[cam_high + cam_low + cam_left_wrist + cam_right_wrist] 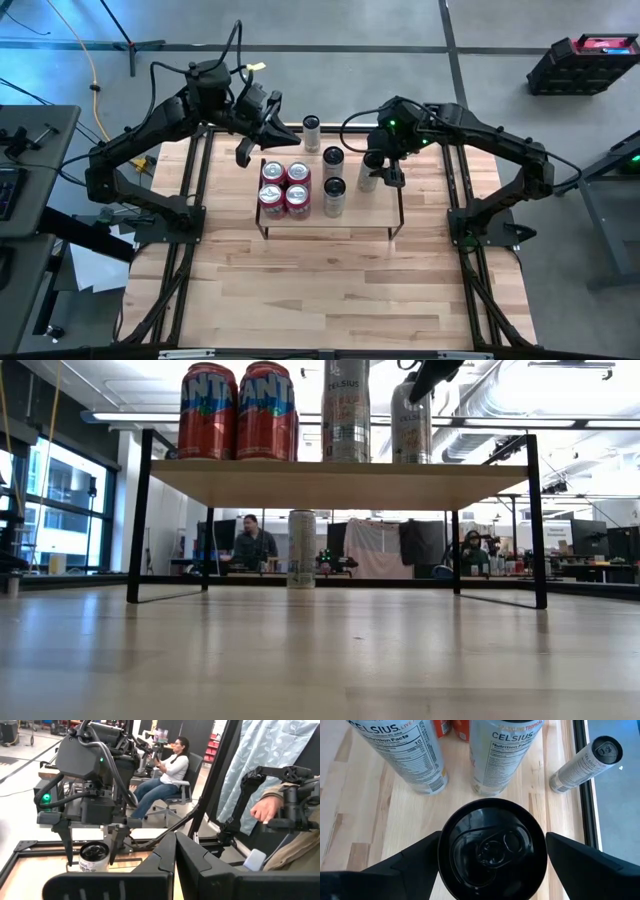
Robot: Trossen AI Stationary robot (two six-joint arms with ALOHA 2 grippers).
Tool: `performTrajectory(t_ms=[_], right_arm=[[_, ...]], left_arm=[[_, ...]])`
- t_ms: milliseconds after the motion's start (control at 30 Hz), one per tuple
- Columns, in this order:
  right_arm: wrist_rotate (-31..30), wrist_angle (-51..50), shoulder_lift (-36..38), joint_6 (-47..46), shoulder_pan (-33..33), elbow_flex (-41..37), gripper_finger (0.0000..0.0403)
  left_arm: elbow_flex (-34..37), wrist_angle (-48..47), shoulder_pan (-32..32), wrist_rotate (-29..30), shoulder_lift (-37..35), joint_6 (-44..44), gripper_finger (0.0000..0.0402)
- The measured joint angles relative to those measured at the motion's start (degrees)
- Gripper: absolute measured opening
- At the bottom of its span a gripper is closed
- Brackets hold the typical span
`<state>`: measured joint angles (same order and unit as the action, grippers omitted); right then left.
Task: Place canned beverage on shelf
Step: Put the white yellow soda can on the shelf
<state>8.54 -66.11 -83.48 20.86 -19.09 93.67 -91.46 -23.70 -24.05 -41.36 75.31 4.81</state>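
The shelf (pixel 370 215) stands mid-table, its light board (pixel 340 480) on a black wire frame. A slim silver can with a black top (pixel 492 850) stands upright on the board's far right part (pixel 368 178). My right gripper (pixel 380 170) is open above it, pointing down, one finger on each side of the can's top. The left wrist view (pixel 94 855) shows gaps between the fingers and the can. My left gripper (pixel 280 130) is shut and empty, held above the table beyond the shelf's far left corner.
Several red Fanta cans (pixel 284 186) and two slim Celsius cans (pixel 333 157) (pixel 333 197) stand on the shelf left of the gripper. Another slim can (pixel 311 131) stands on the table beyond the shelf. People sit in the room behind (pixel 170 770).
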Motion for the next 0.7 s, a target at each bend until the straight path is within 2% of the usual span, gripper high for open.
performTrajectory(t_ms=[700], right_arm=[[-0.02, -1.47, 0.02, -1.74, 0.00, 0.02, 0.0337]], left_arm=[[0.01, -0.46, 0.02, 0.00, 0.02, -0.43, 0.0000]])
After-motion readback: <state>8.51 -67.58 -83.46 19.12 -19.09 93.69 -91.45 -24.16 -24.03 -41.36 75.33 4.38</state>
